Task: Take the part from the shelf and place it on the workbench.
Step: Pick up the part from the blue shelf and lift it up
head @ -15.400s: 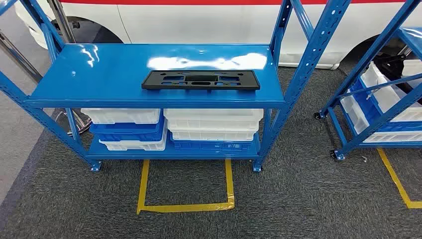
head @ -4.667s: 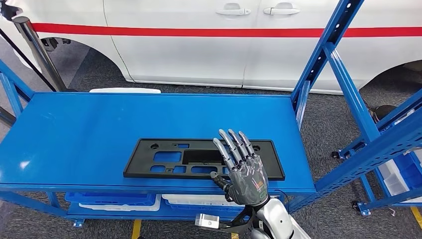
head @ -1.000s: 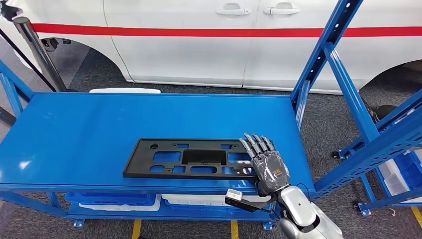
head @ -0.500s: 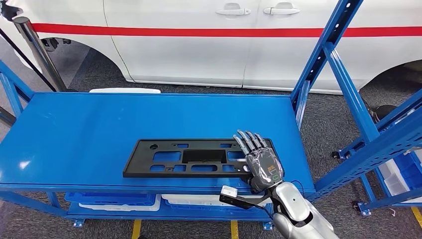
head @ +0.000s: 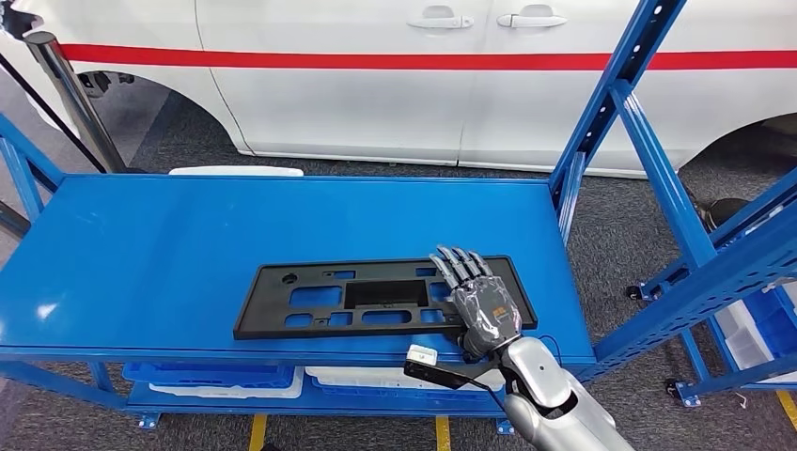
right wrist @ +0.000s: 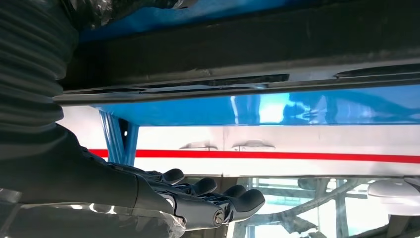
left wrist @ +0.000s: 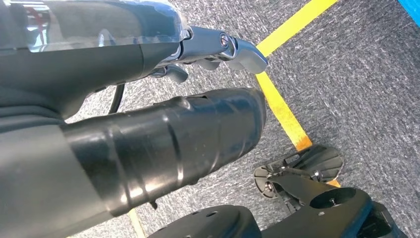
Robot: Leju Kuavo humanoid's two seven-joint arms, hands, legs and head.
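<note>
The black flat part [head: 329,299], a long plate with cut-outs, lies near the front edge of the blue shelf [head: 188,235]. My right hand [head: 484,305] reaches over the plate's right end, its fingers [head: 458,266] stretched out straight across it. The thumb is hidden below the palm. In the right wrist view the part's dark edge [right wrist: 247,44] runs close by, and the straight fingers [right wrist: 218,198] stand a little clear of it. My left hand [left wrist: 148,99] hangs over the carpet and holds nothing.
A white car [head: 376,85] with a red stripe stands just behind the shelf. A slanted blue upright [head: 611,103] rises at the shelf's right end, with a second blue rack [head: 742,254] beyond it. White and blue bins [head: 216,376] sit below. Yellow tape [left wrist: 282,109] marks the carpet.
My right hand has slid left along the part's right end. The plate's right end has turned slightly away from me. Earlier I stood farther from the shelf.
</note>
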